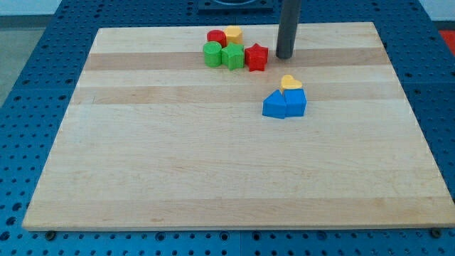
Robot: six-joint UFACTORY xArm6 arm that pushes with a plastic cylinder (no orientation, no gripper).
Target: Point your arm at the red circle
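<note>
Pale wooden board lies on a blue perforated bench. The rod stands upright, entering from the view's top, and my tip rests on the board near its top edge. It carries no jaws, so nothing is spread or pinched.

The red circle sits at about nine o'clock from my tip, well apart, touching the yellow block at its three o'clock. Just below lie the green circle, another green block and a red star-like block, the last just beside my tip. At six o'clock from my tip sit a yellow heart and two blue blocks.
</note>
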